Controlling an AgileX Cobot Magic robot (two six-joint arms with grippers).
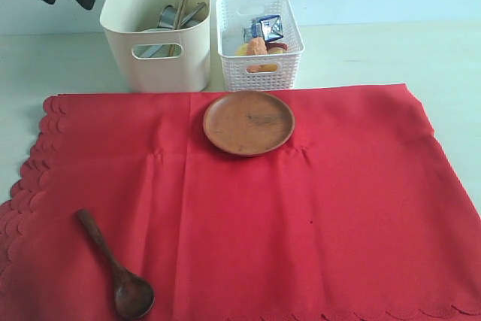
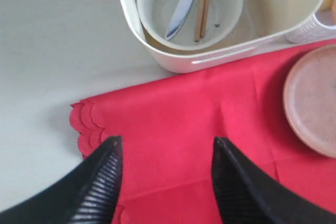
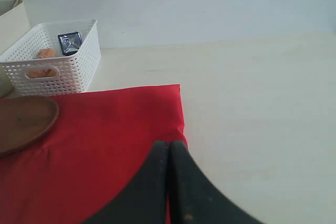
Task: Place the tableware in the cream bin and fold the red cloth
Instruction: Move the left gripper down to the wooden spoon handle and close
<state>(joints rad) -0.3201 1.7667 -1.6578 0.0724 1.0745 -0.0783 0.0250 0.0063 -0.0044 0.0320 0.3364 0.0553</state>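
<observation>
Plate [image 1: 249, 122] and spoon [image 1: 114, 264] on cloth [image 1: 316, 208]; bin [image 1: 158, 77] left of basket [image 1: 239, 73], behind it

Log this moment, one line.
left gripper open | right gripper shut | bin: bowl, knife, chopsticks | cloth: unfolded, holds plate, spoon

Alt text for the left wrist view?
The open left gripper hovers above a scalloped corner of the red cloth. Beyond, the cream bin holds a white bowl containing a knife and chopsticks; the brown plate sits on the cloth.
</observation>
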